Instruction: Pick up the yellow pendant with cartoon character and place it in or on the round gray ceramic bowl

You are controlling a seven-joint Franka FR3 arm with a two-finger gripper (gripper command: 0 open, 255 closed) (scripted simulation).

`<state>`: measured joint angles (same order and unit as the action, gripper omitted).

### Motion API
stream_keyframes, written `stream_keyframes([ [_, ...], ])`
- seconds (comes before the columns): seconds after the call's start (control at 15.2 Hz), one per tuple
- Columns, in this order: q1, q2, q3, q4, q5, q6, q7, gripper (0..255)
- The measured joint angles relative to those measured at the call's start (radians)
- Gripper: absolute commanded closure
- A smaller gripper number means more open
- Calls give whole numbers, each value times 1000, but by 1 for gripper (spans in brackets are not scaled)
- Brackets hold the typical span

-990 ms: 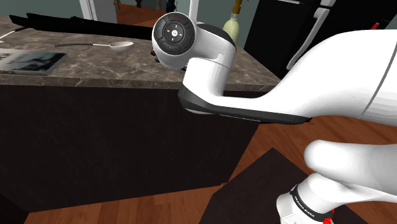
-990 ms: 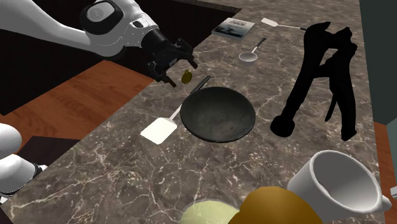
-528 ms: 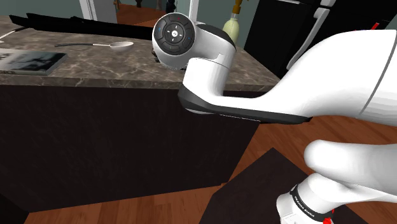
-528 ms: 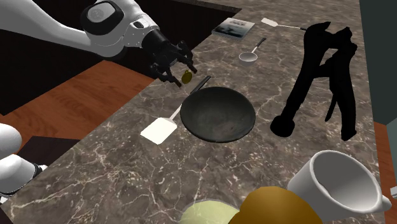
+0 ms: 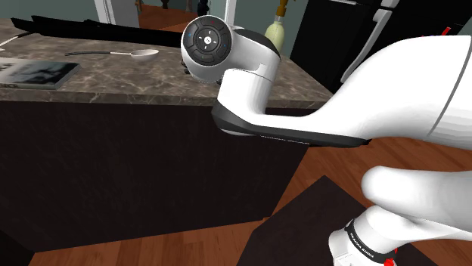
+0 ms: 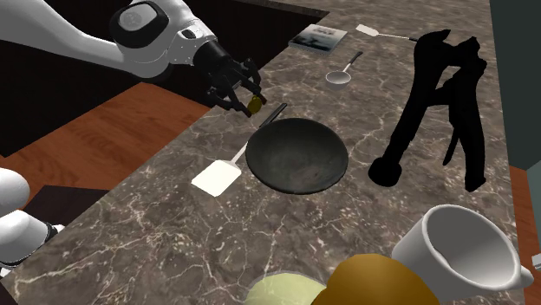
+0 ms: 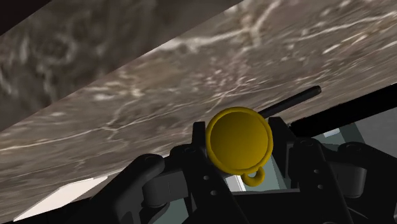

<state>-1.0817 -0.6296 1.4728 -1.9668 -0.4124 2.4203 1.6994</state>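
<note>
Near the counter's (image 6: 165, 230) edge, close to the dark bowl (image 6: 299, 158), the gripper (image 6: 250, 100) held the yellow pendant (image 7: 239, 140), its fingers (image 7: 198, 151) clasping it on both sides

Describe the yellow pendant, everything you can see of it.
The pendant is a round, flat, plain yellow disc with a slightly raised rim and a small ring loop on the edge nearest the hand. No cartoon figure shows on the face in view. The gripper is shut on it, a finger pressing each side. It sits at the marbled counter's edge, just short of the dark bowl. I can't tell whether it touches the counter.
</note>
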Motion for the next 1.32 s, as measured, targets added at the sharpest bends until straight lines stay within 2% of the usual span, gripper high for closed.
stream_keyframes([
  [0.79, 25, 40, -47, 95, 5, -91, -74, 255],
  [1.32, 18, 70, -61, 188, 11, -164, -133, 255],
])
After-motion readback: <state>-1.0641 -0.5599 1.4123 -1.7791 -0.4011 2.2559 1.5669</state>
